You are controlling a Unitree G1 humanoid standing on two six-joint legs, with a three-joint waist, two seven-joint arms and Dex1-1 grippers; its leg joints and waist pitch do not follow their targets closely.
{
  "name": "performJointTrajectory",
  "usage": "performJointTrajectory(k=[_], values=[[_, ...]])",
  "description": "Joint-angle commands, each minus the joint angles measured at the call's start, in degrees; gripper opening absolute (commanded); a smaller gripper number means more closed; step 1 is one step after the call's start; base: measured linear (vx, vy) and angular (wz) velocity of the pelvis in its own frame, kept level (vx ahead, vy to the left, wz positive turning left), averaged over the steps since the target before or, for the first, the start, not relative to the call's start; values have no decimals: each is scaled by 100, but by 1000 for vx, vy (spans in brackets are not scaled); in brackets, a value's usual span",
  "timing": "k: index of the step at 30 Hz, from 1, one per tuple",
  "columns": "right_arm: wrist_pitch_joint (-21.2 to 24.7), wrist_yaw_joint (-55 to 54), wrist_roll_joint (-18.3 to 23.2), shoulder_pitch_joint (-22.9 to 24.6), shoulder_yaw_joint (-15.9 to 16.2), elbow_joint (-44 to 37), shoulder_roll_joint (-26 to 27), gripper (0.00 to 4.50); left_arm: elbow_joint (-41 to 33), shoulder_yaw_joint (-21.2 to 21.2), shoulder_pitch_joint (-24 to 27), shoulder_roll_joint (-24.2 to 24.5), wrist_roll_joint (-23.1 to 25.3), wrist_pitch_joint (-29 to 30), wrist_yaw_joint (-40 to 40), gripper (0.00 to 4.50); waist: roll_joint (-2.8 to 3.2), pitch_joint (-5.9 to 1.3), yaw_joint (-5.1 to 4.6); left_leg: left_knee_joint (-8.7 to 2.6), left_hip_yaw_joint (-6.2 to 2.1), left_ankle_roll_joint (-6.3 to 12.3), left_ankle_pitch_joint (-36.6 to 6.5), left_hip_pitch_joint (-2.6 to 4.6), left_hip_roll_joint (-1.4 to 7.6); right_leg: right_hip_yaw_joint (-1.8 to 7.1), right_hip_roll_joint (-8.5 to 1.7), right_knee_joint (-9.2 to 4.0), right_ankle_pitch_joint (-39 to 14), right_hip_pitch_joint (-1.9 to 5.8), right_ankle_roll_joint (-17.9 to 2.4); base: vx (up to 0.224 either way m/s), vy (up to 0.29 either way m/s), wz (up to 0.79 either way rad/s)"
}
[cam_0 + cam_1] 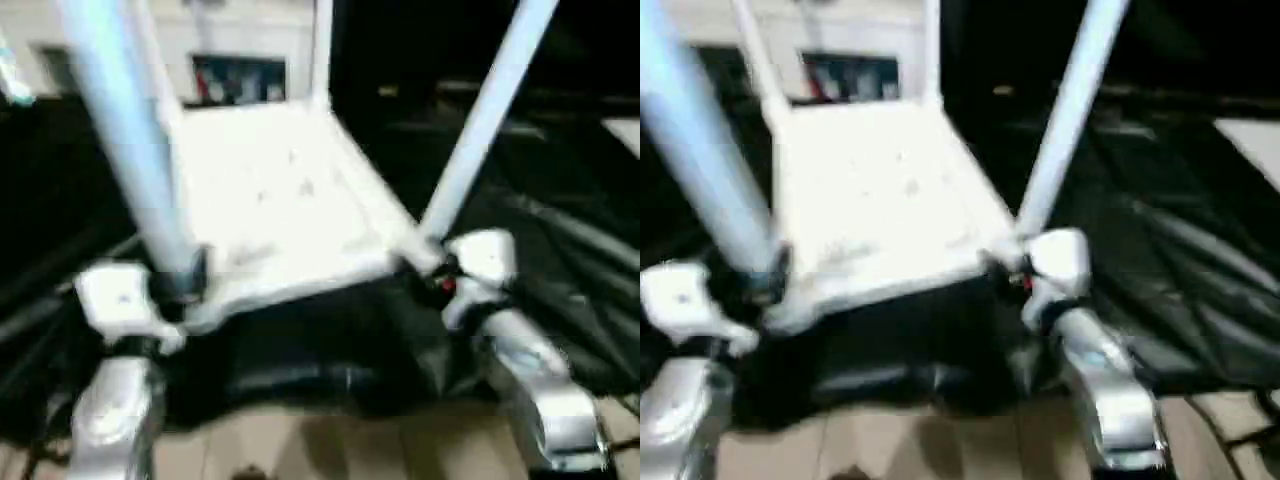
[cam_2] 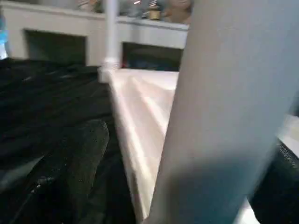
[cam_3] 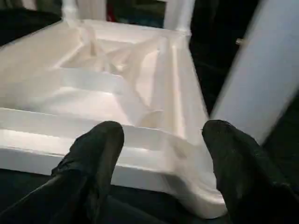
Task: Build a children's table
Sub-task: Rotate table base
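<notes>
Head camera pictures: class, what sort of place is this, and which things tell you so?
Probably an indoor workshop or lab. A work table draped in black cloth holds an upturned white tabletop with legs fitted, and pale cabinets line the back wall.

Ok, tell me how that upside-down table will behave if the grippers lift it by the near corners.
The table is probably light for its size: thin white plastic, hollow ribbed underside. With its legs pointing up, it may feel top-heavy and tip. The smooth legs look slippery; the left gripper, open around one near corner leg, and right gripper, mostly closed at the other, could slide.
</notes>
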Motion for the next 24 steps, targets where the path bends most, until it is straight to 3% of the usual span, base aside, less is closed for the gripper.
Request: performJointTrajectory(k=[1,2,3,4,5,6,7,8,10,12,14,15,18,19,20,22,24], values=[[27,64,65,46,-73,-90,-86,316,0,34,37,-57,-115,34,42,448,59,-321,2,-426,-180,212,5074,250,316,146,-180,-242,2225,35,-396,63,21,-4],[25,80,66,31,-83,-69,-86,316,-29,5,70,-51,-152,-7,-5,448,-42,-323,14,-510,-105,80,4033,144,300,180,-228,-269,2362,182,-522,0,0,0],[25,91,66,21,-92,-55,-84,316,-47,-17,90,-45,-171,-33,-34,448,-24,-303,38,-555,-62,51,3351,124,315,197,-286,-303,2260,193,-608,0,0,0],[27,99,65,11,-102,-41,-81,316,-62,-39,107,-39,-183,-55,-59,448,-23,-236,29,-687,-38,20,1969,65,377,225,-390,-379,1785,251,-775,0,0,0],[24,113,58,-11,-108,-16,-80,316,-92,-85,143,-26,-240,-79,-143,448,-35,-186,19,-805,-45,8,890,46,456,229,-452,-439,1193,294,-940,-43,-65,3],[24,131,62,-28,-113,3,-73,316,-115,-126,179,-13,-284,-100,-220,448,-33,-148,15,-892,-37,79,146,72,516,230,-477,-484,622,290,-1068,-76,-69,3],[13,163,71,-63,-89,45,-84,316,-116,-154,232,-3,-359,-141,-341,448,-33,-148,15,-892,-37,79,146,72,516,230,-477,-484,622,290,-1068,-76,-69,3],[5,183,79,-85,-72,72,-93,316,-114,-170,264,2,-404,-167,-416,448,-44,-144,22,-944,-8,180,-248,95,572,236,-502,-512,181,268,-1190,-78,-65,5],[-13,266,109,-147,-20,137,-107,316,-110,-198,344,22,-481,-200,-551,448,-57,-124,-7,-996,85,286,-427,80,662,234,-493,-526,-131,216,-1339,-52,-49,3],[15,635,183,-400,190,428,-234,316,-101,-368,651,235,-632,-256,-1056,448,-55,-112,-2,-1022,169,261,-559,89,698,226,-472,-535,-347,165,-1351,0,0,0],[12,792,161,-501,283,553,-306,316,-115,-413,767,313,-715,-269,-1244,448,-64,-98,-12,-1043,192,218,-751,75,711,219,-468,-542,-621,149,-1321,0,0,0],[-47,935,109,-654,361,758,-368,316,-122,-425,903,397,-791,-302,-1419,448,-22,-110,-1,-1041,231,100,-766,118,738,238,-454,-540,-564,95,-1295,0,0,0],[-303,990,-23,-1211,308,1522,-382,316,13,-174,1078,448,-722,-431,-1311,448,-63,-108,-21,-1046,268,43,-686,93,729,220,-437,-488,-162,87,-1405,0,0,0],[-317,984,-33,-1256,298,1582,-382,316,31,-144,1084,444,-721,-445,-1294,448,-63,-108,-21,-1046,268,43,-686,93,729,220,-437,-488,-162,87,-1405,0,0,0],[-416,933,-95,-1673,191,2129,-394,316,199,150,1126,393,-739,-574,-1133,448,-92,-117,-29,-1023,301,45,-516,93,722,222,-432,-486,45,84,-1442,0,0,0],[-436,920,-106,-1803,151,2300,-401,316,253,248,1137,373,-771,-620,-1101,448,-73,-143,-20,-1001,326,76,-331,86,718,216,-427,-459,265,103,-1461,0,0,0],[-498,880,-164,-1979,118,2549,-443,316,297,355,1182,362,-837,-665,-1106,448,-78,-169,-10,-958,345,187,124,65,720,208,-408,-402,916,99,-1486,0,0,0]])
